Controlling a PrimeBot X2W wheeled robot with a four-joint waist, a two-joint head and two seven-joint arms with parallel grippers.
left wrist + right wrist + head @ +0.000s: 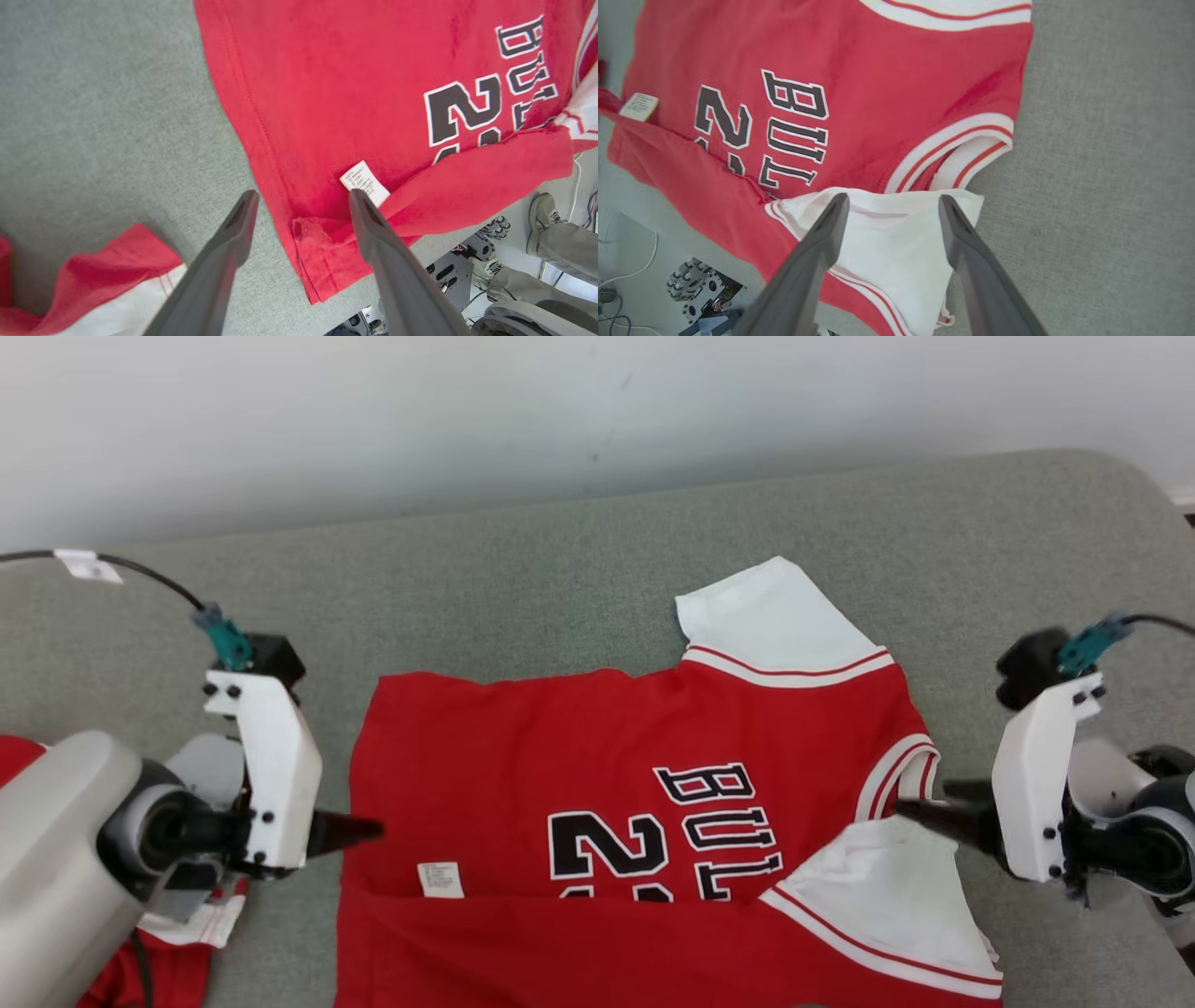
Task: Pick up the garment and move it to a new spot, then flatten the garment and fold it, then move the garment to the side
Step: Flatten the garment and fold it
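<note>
"Where's the shirt?"

"The red basketball jersey with white sleeves (pixel 597 775) lies spread on the grey-green cloth-covered table (pixel 560 579), its near edge folded over the lettering."

"And the grippers?"

"The left gripper (pixel 302 193) is spread wide over the hem by the white care label (pixel 364 183), holding nothing. The right gripper (pixel 893 197) is just as wide over the near white sleeve (pixel 896 252), also empty."

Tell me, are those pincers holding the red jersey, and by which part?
Nothing is held. The left pincer stands open over the red jersey at its edge, the right pincer open over its white sleeve.
</note>
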